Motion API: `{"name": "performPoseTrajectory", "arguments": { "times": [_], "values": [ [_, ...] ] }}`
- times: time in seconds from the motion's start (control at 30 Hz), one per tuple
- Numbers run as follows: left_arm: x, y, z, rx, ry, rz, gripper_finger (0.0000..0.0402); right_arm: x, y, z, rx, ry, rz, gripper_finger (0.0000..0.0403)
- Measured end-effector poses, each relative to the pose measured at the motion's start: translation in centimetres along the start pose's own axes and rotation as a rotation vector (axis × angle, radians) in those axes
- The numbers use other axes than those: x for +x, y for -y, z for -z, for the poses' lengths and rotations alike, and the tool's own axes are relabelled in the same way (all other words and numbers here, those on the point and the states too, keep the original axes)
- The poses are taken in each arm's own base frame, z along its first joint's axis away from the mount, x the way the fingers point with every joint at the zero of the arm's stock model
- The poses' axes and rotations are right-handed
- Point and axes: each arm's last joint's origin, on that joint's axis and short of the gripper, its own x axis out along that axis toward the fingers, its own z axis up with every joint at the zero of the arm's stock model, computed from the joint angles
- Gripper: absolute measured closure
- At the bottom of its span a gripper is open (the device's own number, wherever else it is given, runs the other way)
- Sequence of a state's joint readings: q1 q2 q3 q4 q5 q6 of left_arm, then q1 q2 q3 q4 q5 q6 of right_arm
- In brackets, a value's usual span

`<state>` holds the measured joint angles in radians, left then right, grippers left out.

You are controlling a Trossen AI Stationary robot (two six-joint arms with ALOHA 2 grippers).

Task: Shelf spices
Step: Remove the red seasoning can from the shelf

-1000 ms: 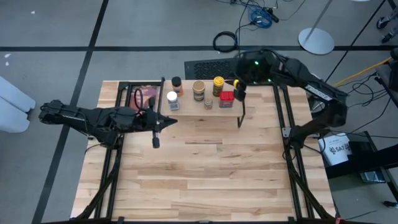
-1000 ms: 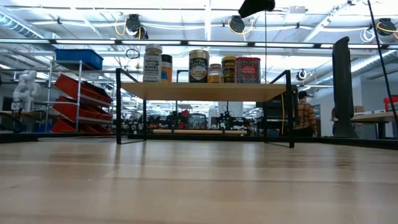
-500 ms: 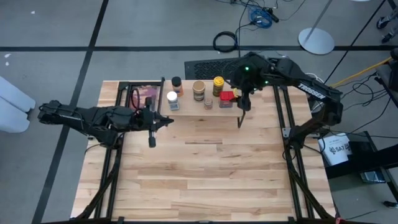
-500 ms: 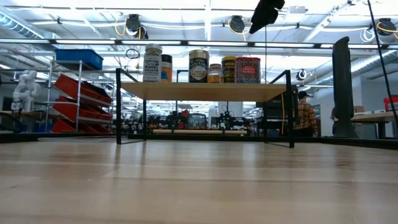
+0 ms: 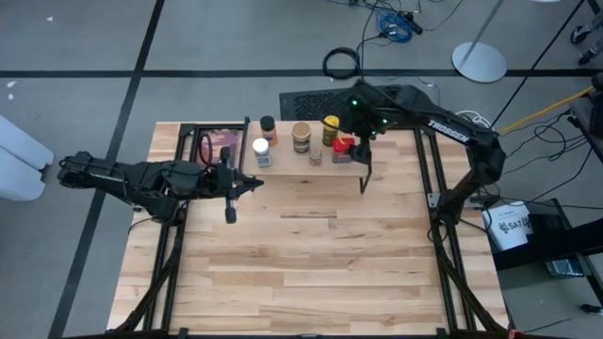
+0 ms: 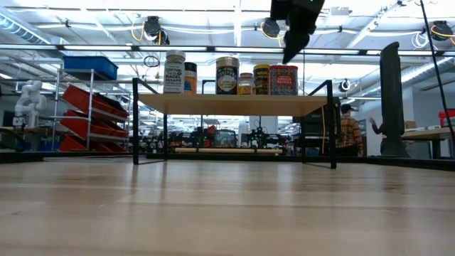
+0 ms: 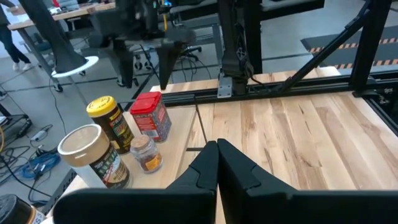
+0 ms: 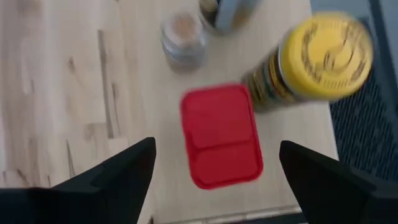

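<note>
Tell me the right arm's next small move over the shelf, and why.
Probably lower further, open, down around the red box. The right gripper hangs open above the red box, which already stands on the shelf beside the yellow-lidded jar, so it seems about to be gripped.

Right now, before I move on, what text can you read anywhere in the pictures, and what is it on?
"TROSSEN": white lettering on the right arm.
White box on the floor beside the table: dark print, too small to read.
White-lidded jar, tan jar, yellow-lidded jar, red box: labels printed, but too blurred to read.
The right gripper hangs open above the red box; the left gripper waits shut.
</note>
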<state>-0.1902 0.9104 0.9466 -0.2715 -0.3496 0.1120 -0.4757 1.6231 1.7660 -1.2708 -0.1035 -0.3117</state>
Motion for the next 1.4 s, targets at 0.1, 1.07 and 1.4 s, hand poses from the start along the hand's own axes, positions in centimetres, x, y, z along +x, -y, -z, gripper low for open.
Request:
{"name": "performPoseTrajectory", "arguments": {
  "times": [0.1, 1.07, 1.4],
  "values": [
    [0.0, 0.0, 0.0, 0.001, -0.003, 0.0, 0.0395, 0.7, 0.6, 0.1, 0.019, -0.034, -0.005, 0.0071],
    [0.0, 0.0, 0.1, 0.056, -0.008, 0.002, 0.0395, 3.4, 1.1, -0.1, -0.028, -0.126, -0.073, 0.0156],
    [0.0, 0.0, 0.1, 0.055, -0.008, 0.002, 0.0395, 3.3, 1.0, 0.0, 0.0, -0.135, -0.073, 0.0194]
  ]
}}
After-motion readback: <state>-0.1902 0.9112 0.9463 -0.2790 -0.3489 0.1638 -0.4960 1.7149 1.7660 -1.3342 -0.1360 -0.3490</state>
